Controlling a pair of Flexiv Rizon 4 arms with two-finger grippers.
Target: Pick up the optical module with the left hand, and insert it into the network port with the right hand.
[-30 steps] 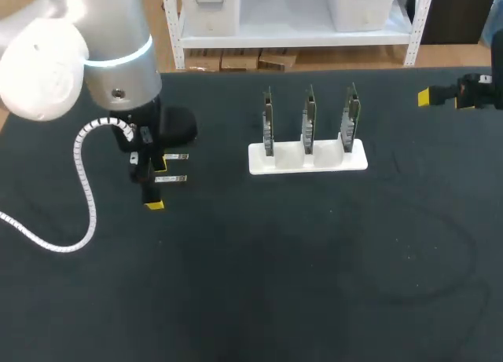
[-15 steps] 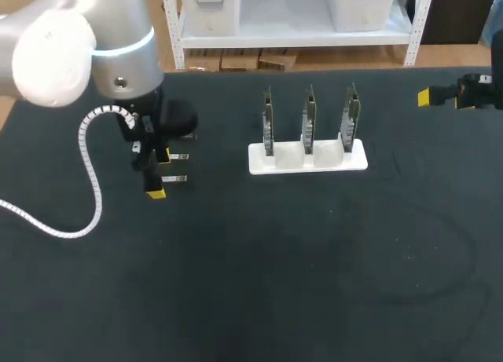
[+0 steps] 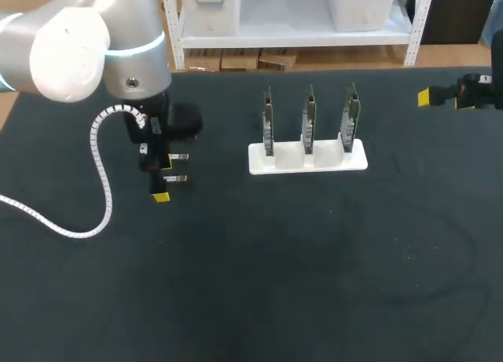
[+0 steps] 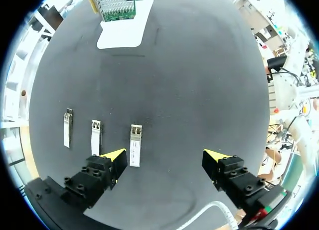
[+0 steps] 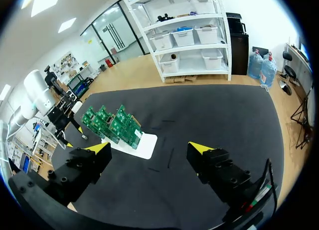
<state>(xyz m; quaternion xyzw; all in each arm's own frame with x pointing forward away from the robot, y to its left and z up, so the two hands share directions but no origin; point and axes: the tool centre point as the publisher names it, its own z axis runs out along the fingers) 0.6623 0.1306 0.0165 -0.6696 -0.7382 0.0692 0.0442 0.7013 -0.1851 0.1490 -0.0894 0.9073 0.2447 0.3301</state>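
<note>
Your black-topped table (image 3: pixel 314 283) carries everything. Your silver left arm (image 3: pixel 118 40) hangs over its left part. The white rack of three upright green network boards (image 3: pixel 307 156) stands mid-table. Your right gripper (image 5: pixel 149 150) sits at the far right edge, jaws spread, holding nothing. Your left gripper (image 4: pixel 164 156) is spread wide over three small silver optical modules (image 4: pixel 95 136) lying flat in a row. The nearest module (image 4: pixel 135 145) lies just inside one finger.
</note>
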